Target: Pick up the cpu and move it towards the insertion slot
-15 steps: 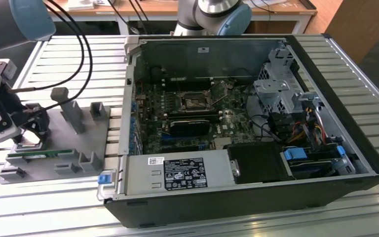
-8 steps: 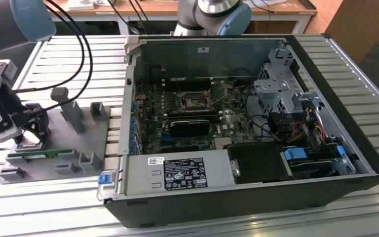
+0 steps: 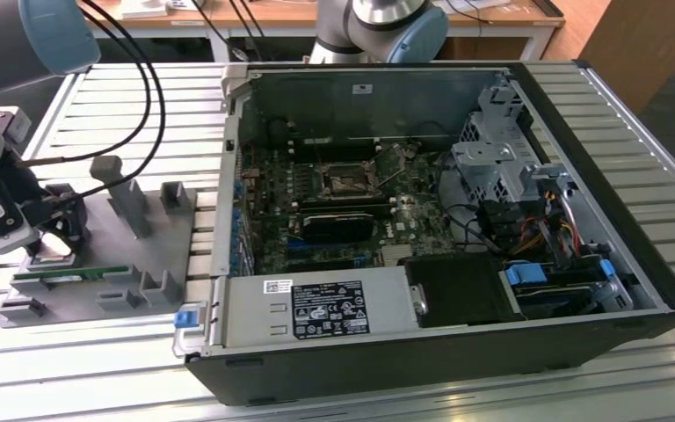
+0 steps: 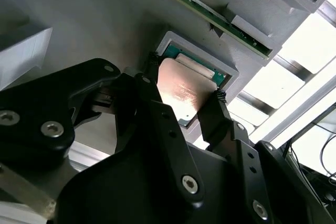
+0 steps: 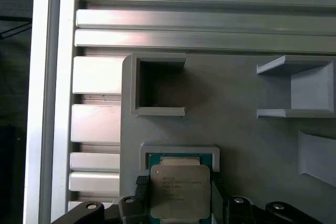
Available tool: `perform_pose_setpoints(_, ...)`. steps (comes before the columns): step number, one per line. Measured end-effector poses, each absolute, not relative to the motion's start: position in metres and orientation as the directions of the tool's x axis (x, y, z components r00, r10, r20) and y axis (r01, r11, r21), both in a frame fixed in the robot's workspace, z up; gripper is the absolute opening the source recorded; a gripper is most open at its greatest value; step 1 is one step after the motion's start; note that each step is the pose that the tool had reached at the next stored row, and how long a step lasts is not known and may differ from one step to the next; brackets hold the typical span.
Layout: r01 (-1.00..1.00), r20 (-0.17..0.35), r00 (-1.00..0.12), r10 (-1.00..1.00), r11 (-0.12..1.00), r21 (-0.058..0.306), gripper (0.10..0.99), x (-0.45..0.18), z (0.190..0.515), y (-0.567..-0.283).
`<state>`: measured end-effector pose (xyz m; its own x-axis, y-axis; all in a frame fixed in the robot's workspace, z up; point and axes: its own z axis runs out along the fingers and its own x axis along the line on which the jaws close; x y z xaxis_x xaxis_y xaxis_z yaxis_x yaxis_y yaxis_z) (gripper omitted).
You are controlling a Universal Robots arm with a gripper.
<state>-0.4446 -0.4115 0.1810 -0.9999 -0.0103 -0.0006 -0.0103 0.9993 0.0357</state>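
I judge this the pick-up step: my tool (image 4: 185, 81) grips the cpu (image 5: 179, 190) at its pocket (image 5: 178, 152) on the tray (image 3: 138, 264), at the exterior view's left, and the slot (image 3: 344, 178), well apart to the right, asks for a firm, level hold.

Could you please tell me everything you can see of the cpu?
The cpu, a small flat square chip with a shiny silver metal top and a thin green rim, sits in a square grey pocket of the grey holder plate. The black gripper appears to clasp it by two opposite edges.
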Motion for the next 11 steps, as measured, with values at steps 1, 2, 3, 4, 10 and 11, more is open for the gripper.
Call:
perform_pose_setpoints(1, -0.01, -0.001, -1.0, -0.01, 0.999, 0.036, 0.545, -0.445, 0.181, -0.412)
perform_pose_setpoints(2, -0.01, -0.001, -1.0, -0.01, 0.999, 0.036, 0.545, -0.445, 0.181, -0.412)
perform_pose_setpoints(3, -0.01, -0.001, -1.0, -0.01, 0.999, 0.036, 0.545, -0.445, 0.181, -0.412)
perform_pose_setpoints(4, -0.01, -0.001, -1.0, -0.01, 0.999, 0.036, 0.545, -0.445, 0.181, -0.412)
perform_pose_setpoints(10, -0.01, -0.001, -1.0, -0.01, 0.999, 0.036, 0.545, -0.445, 0.191, -0.412)
perform_pose_setpoints(11, -0.01, -0.001, -1.0, -0.01, 0.999, 0.036, 0.545, -0.445, 0.192, -0.412)
